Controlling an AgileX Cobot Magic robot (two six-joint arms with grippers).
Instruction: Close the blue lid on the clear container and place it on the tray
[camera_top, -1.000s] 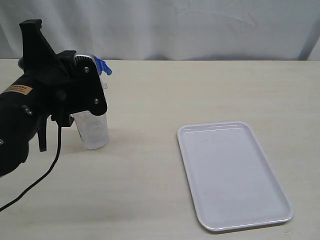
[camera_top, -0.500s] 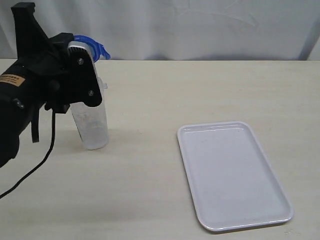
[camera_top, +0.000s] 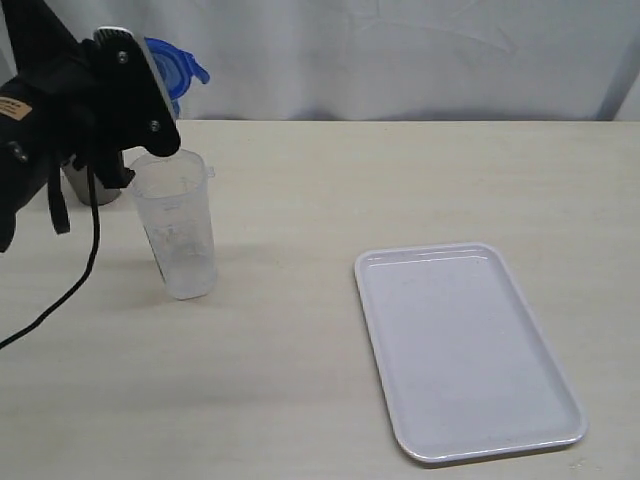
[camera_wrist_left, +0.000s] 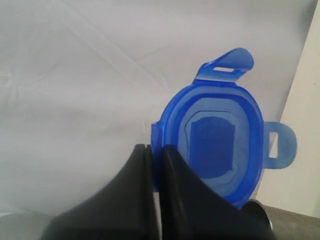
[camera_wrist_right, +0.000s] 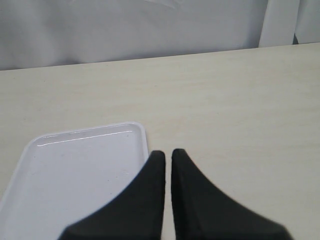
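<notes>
The blue lid hangs in the air at the far left, above and behind the clear container. My left gripper is shut on the lid's edge, and the lid stands on edge with its tabs flipped out. The container stands upright and open on the table, its rim just below the black left arm. The white tray lies empty at the right. My right gripper is shut on nothing, hovering beside a corner of the tray. It is outside the exterior view.
A grey metal cup stands behind the left arm, mostly hidden by it. A black cable hangs from the arm and runs out of the exterior view at the left. A white curtain closes off the back of the beige table.
My left arm has risen and drawn back to the left with the lid in its grip, uncovering the container's rim. The container, the tray and the right gripper have stayed put.
</notes>
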